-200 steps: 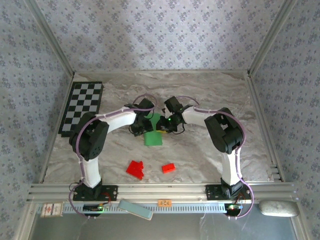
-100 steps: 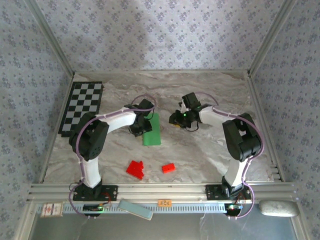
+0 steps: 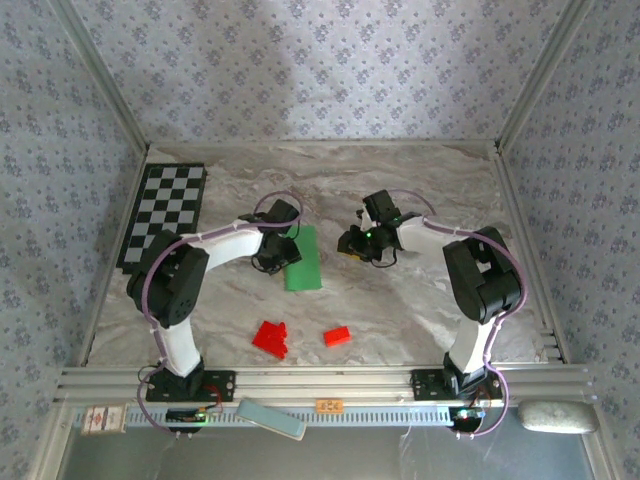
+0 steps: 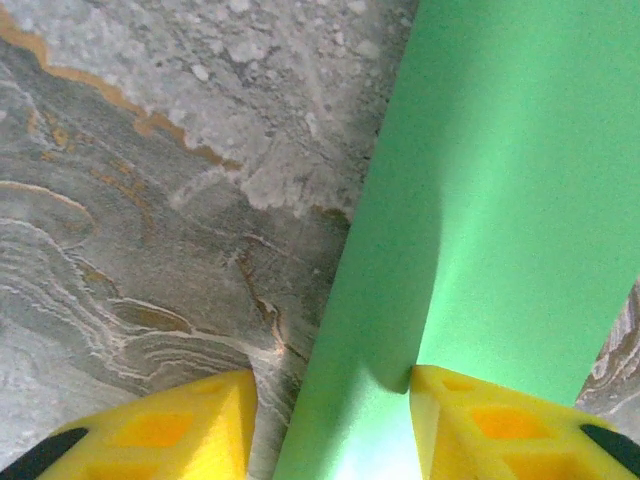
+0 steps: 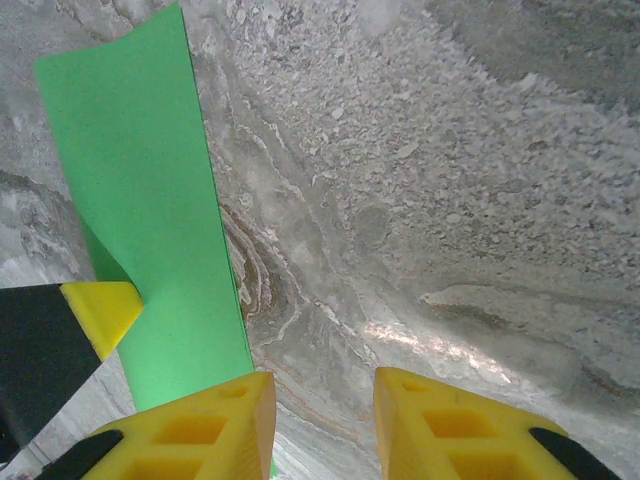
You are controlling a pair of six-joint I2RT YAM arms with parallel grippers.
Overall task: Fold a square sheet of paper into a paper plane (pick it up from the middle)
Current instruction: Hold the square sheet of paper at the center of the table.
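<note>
The square sheet of paper [image 3: 303, 258] is bright green and lies on the marble table as a narrow folded rectangular strip [image 5: 140, 200]. My left gripper [image 3: 272, 256] is at the strip's left long edge. In the left wrist view the left gripper [image 4: 335, 385] is open and straddles that edge: one yellow finger [image 4: 170, 430] rests on bare table and the other [image 4: 500, 420] on the green paper [image 4: 500, 180]. My right gripper [image 3: 356, 245] is to the right of the strip. It [image 5: 325, 385] is open over bare marble with nothing between its fingers.
Two clusters of small red blocks [image 3: 270, 338] [image 3: 337, 336] lie in front of the paper. A black-and-white checkered board [image 3: 163, 215] lies at the far left. Patterned walls enclose the table on three sides, and a metal rail [image 3: 320, 382] runs along the near edge.
The right gripper has let go of the paper and drawn back to the right. The left arm's elbow has swung left while its gripper stays at the strip's left edge.
</note>
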